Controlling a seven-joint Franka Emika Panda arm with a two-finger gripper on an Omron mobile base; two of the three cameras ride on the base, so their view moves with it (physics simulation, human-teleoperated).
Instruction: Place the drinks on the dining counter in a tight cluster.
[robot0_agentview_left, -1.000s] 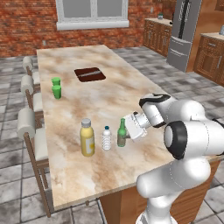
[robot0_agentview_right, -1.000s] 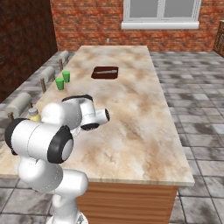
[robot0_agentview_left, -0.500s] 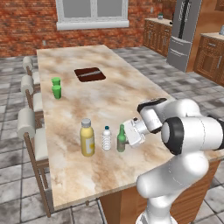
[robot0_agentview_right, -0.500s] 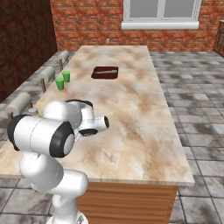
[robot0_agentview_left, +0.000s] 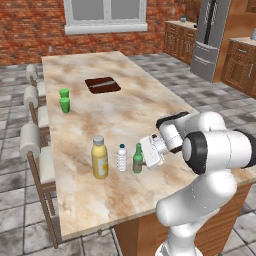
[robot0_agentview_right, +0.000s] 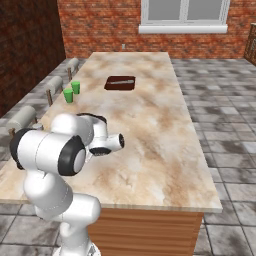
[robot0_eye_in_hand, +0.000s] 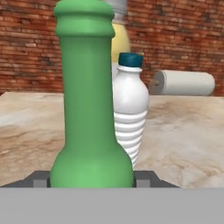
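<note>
1. Since a second ago we see the gripper (robot0_agentview_left: 145, 159) and the green bottle (robot0_agentview_left: 137, 159) between its fingers carried left along the counter, so the bottle now stands just beside the water bottle (robot0_agentview_left: 121, 158).
2. The dining counter (robot0_agentview_left: 125, 115) is a long island with a beige-brown marbled top and a dark brown rectangular inset (robot0_agentview_left: 102, 85) toward its far end.
3. The juice bottle (robot0_agentview_left: 99, 158) is the fattest drink: yellow, grey-capped, upright near the stool-side edge.
4. The water bottle is small and pale with a ribbed body and a dark teal cap (robot0_eye_in_hand: 130, 60); it stands between the other two.
5. The green bottle has a slim neck flaring to a wider base; in the hand view it sits between the two dark fingertips (robot0_eye_in_hand: 39, 179), jaws pinching it at the base.
6. Two bright-green cups (robot0_agentview_left: 64, 100) sit close together, farther up the counter.
</note>
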